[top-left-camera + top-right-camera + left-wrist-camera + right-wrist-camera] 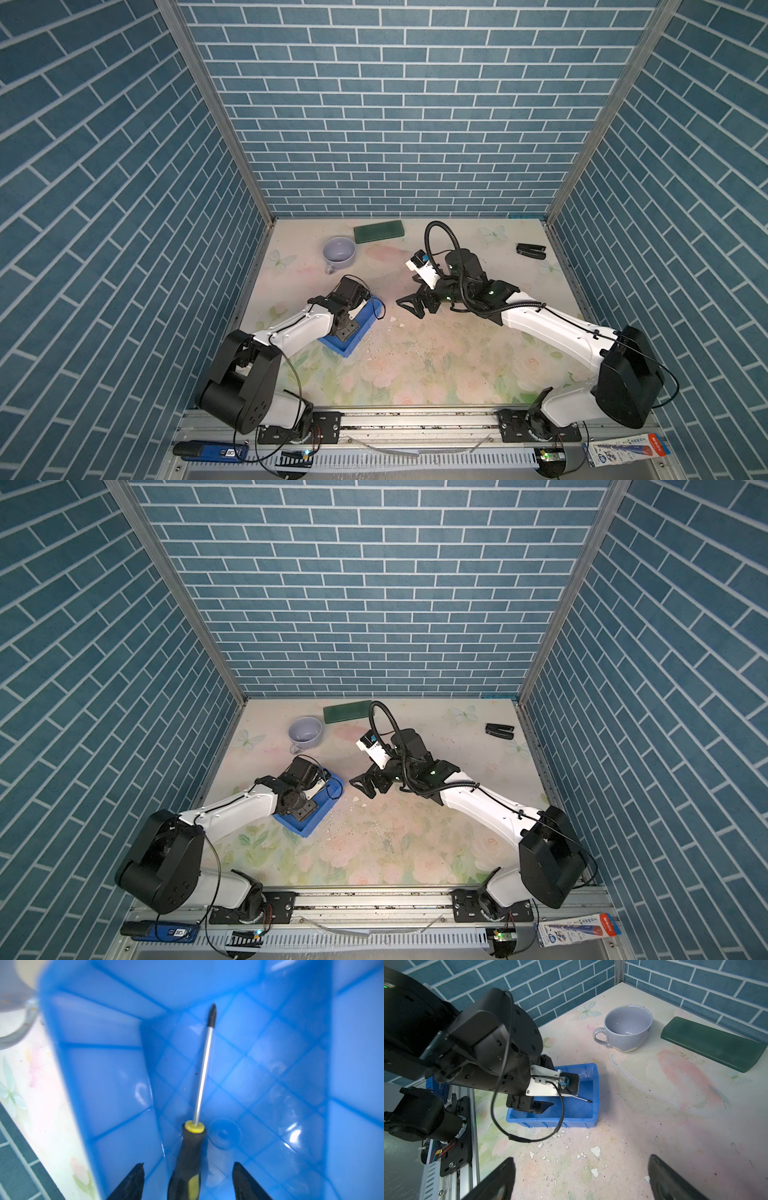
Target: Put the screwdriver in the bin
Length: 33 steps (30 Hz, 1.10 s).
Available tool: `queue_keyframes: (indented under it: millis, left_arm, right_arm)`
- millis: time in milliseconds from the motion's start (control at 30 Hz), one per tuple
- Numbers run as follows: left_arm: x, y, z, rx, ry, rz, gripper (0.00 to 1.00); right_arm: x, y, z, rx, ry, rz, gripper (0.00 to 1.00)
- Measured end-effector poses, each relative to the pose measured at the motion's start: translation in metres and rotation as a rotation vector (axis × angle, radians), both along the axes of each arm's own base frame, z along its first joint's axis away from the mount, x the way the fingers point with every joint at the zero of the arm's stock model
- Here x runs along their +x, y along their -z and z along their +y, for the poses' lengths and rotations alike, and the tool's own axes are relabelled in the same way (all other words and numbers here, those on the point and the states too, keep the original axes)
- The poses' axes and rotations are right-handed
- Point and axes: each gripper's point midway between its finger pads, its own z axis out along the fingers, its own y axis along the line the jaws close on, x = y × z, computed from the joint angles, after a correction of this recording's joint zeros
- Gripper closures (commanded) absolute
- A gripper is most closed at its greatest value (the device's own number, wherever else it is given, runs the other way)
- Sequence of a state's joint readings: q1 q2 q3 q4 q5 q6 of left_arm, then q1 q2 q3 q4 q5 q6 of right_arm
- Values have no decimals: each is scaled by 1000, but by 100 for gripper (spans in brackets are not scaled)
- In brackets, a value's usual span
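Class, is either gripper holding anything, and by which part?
Nothing. The left gripper stands open, clear of the slim black-handled screwdriver in the blue plastic bin; the right gripper is open, empty.

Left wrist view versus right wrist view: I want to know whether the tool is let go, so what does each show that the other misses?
Only the left wrist view shows the handle of the screwdriver lying between the parted fingers of the left gripper, with a gap on each side. Only the right wrist view shows the green block, the open, empty right gripper and the left arm from outside. Both show the blue bin with the screwdriver's shaft and tip inside it.
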<state>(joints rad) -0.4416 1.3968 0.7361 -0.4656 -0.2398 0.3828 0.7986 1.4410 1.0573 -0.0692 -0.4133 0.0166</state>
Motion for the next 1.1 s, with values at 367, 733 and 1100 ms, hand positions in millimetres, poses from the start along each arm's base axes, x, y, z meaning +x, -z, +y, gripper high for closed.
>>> queue_keyframes:
  millis: [367, 733, 1100]
  left_arm:
    - [12, -75, -15, -179, 10, -252, 1]
    - [36, -113, -17, -307, -41, -530, 0]
    - [39, -90, 36, -441, -299, -722, 0]
  right_arm:
    - [22, -19, -28, 36, 116, -69, 2]
    - [77, -19, -110, 89, 474, -118, 2]
    - [113, 9, -218, 52, 825, -152, 2]
